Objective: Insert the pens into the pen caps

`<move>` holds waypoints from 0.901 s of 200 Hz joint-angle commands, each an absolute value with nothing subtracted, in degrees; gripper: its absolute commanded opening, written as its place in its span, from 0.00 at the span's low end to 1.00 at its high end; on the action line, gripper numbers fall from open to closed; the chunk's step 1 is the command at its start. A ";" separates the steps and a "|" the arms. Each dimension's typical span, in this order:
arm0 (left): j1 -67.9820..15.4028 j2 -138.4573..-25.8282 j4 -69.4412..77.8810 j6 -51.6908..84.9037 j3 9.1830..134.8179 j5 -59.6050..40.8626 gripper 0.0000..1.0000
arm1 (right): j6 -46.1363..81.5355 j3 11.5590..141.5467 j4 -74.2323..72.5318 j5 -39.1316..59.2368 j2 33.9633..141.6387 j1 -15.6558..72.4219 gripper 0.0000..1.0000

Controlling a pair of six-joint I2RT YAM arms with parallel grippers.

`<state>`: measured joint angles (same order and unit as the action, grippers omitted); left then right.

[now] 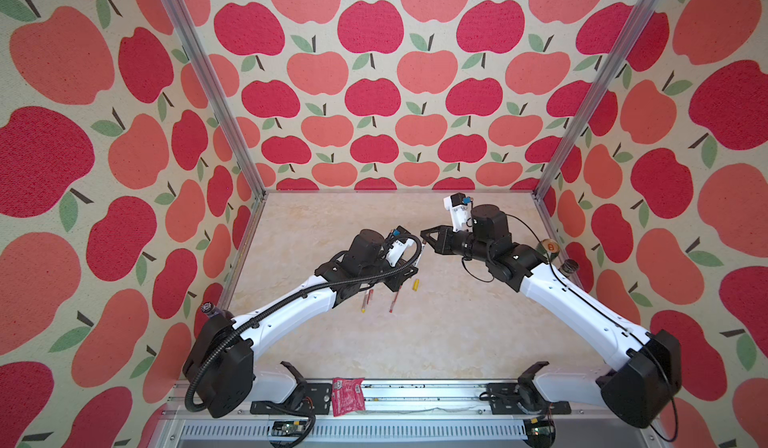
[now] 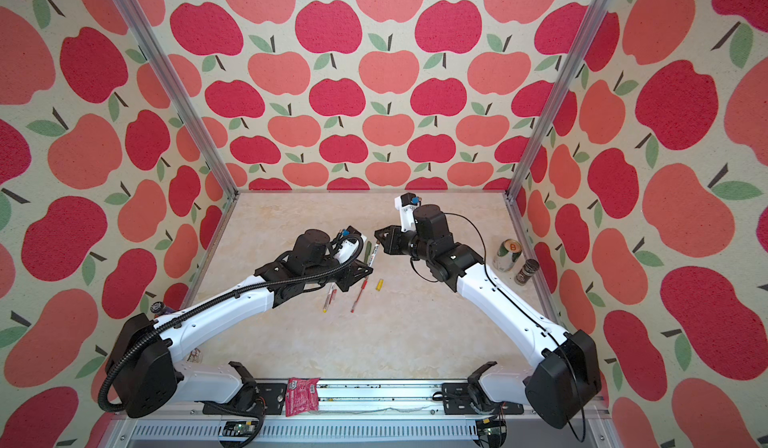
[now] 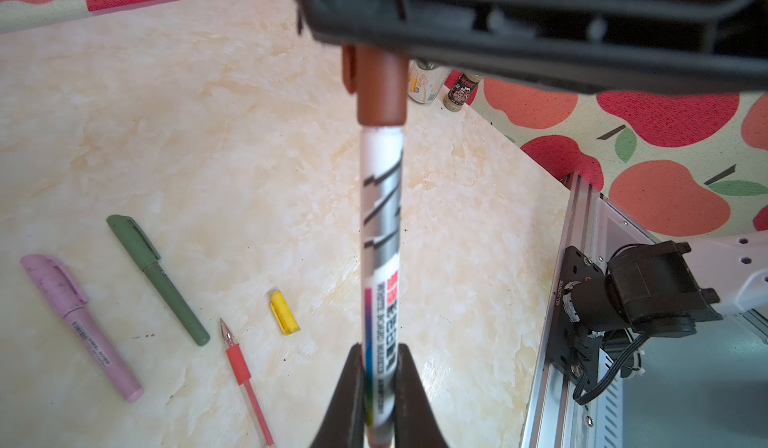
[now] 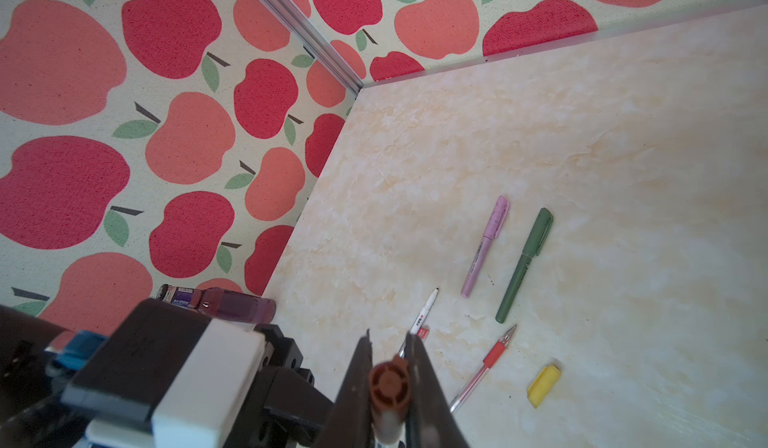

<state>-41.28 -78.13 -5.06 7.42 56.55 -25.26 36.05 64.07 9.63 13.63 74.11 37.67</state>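
At the far left, a purple bottle [image 4: 232,304] is by the wall. The left tool [image 3: 379,354] is closed tight on the white pen with brown trim [image 3: 380,217] and holds it up off the counter [image 3: 208,134].

The other pens lie on the counter. The lilac-pink pen [image 3: 83,327] has its cap on. Just beside it lies the dark green pen [image 3: 158,277], and its cap is on too. Near them lies the white pen with yellow trim [image 4: 422,316], with its dark tip bare. The red pen [image 3: 239,363] lies next to that one, and its tip is bare too. The yellow cap [image 3: 284,313] lies alone near the red pen, not touching it.

The far end of the held pen sits in the brown cap [image 3: 380,89]. The right tool [image 4: 390,342] is closed on that brown cap, with one finger on each side. In both top views the two tools meet above the middle of the counter.

At the far right, by the wall, stand a can [image 2: 508,255] and a small dark jar [image 2: 526,271], close together.
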 commanded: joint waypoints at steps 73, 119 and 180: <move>-39.81 -81.94 8.98 4.57 67.97 -24.80 0.00 | 38.64 56.49 15.78 16.60 73.22 38.71 0.05; -39.39 -83.75 11.16 3.47 70.73 -26.17 0.00 | 39.72 54.29 14.77 16.87 72.59 38.76 0.05; -39.44 -85.21 12.50 2.46 72.32 -30.50 0.00 | 41.42 52.31 12.10 17.98 73.10 39.07 0.05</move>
<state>-40.36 -86.39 -7.84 3.01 64.27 -28.75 38.89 56.58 0.40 8.43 71.46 36.23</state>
